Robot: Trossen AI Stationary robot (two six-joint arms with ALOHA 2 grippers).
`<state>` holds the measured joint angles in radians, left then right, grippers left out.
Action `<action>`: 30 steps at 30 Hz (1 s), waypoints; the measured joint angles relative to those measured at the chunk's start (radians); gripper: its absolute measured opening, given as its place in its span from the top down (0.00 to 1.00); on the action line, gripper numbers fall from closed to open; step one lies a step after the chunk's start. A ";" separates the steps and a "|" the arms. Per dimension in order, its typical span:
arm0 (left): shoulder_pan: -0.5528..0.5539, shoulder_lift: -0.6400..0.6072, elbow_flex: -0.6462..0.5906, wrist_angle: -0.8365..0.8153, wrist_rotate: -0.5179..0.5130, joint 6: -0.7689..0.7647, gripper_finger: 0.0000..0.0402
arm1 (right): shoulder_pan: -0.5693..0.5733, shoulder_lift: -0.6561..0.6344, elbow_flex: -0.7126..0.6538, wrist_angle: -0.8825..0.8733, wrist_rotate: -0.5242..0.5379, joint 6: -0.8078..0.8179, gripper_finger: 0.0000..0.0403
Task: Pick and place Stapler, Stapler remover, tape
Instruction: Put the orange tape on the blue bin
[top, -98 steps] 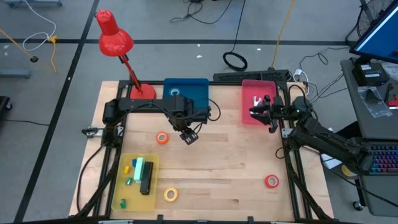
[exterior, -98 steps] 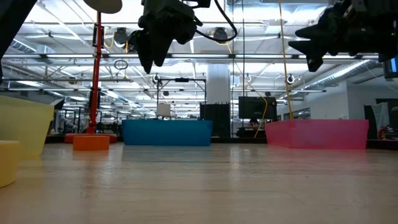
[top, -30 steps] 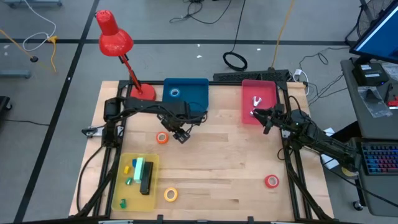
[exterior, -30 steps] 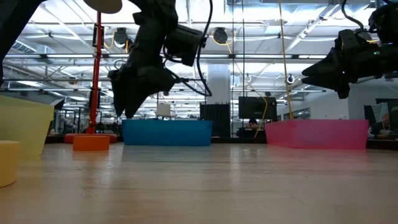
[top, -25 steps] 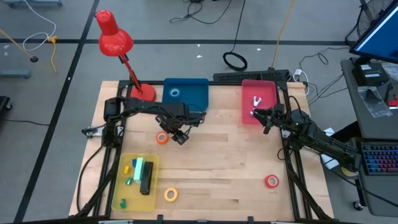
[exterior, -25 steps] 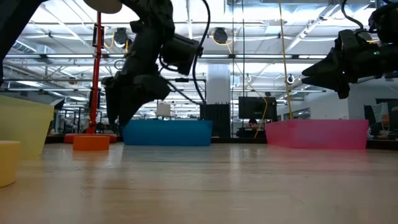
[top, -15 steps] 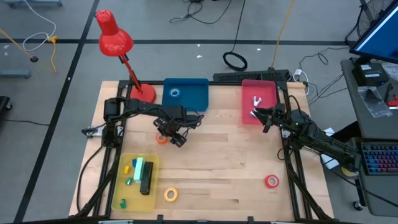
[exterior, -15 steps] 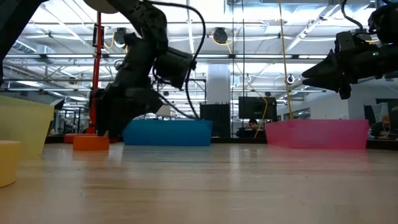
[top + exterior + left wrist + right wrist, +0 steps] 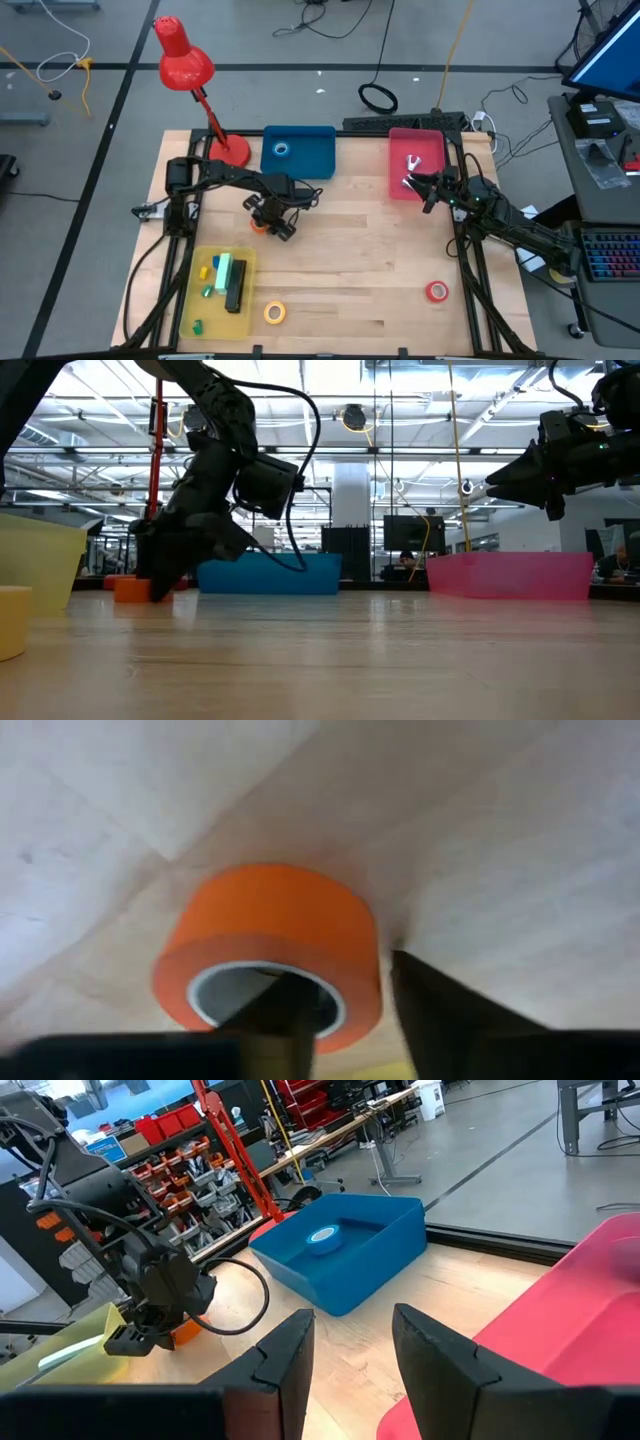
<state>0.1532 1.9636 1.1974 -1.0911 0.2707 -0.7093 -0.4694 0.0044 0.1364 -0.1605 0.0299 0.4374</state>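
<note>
Lamp (image 9: 185,62) first, at the far left edge of the table (image 9: 360,260), its red shade overhanging the floor and its base behind and to the left of where we find the left gripper (image 9: 268,222). That gripper is down at the tabletop over the orange tape roll (image 9: 259,225). In the left wrist view we see one finger (image 9: 285,1015) dipping into the open centre of the roll (image 9: 270,955) and the other finger just outside its wall, so the pincer is spread across the roll's wall, not yet pinched on it.

Nearer the front edge than this gripper and slightly left, we see the yellow tray (image 9: 212,298), with a black stapler (image 9: 236,287) and a few small coloured bits in it. Just right of that tray lies the yellow tape roll (image 9: 274,313) on bare wood. Behind the left gripper sits the blue bin (image 9: 310,155), with the blue tape roll (image 9: 281,150) inside it.

Farther right, we find the right gripper (image 9: 415,183) raised above the near right part of the pink bin (image 9: 396,178), its fingers (image 9: 285,1355) parted and empty. A small whitish item (image 9: 412,162) lies in that bin just behind the gripper; we cannot tell what it is. Well in front of this pincer, near the table's right front corner, rests the red tape roll (image 9: 437,291).
</note>
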 joint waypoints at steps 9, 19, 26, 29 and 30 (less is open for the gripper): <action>0.023 -0.120 0.180 0.047 0.056 0.114 0.91 | 0.000 0.003 -0.001 0.014 0.003 0.020 0.68; 0.245 -0.140 0.511 0.212 -0.321 0.471 0.91 | 0.000 0.011 -0.002 0.028 0.002 0.048 0.68; 0.436 0.008 0.561 0.255 -0.257 0.525 0.91 | 0.000 0.011 -0.003 0.037 0.004 0.053 0.68; 0.478 0.076 0.562 0.247 -0.206 0.504 0.91 | 0.000 0.011 -0.003 0.038 0.026 0.062 0.68; 0.488 0.095 0.562 0.240 -0.195 0.491 0.91 | 0.000 0.011 -0.003 0.037 0.031 0.063 0.68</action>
<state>0.6409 2.0581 1.7596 -0.8507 0.0756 -0.2188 -0.4698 0.0152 0.1333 -0.1230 0.0605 0.5007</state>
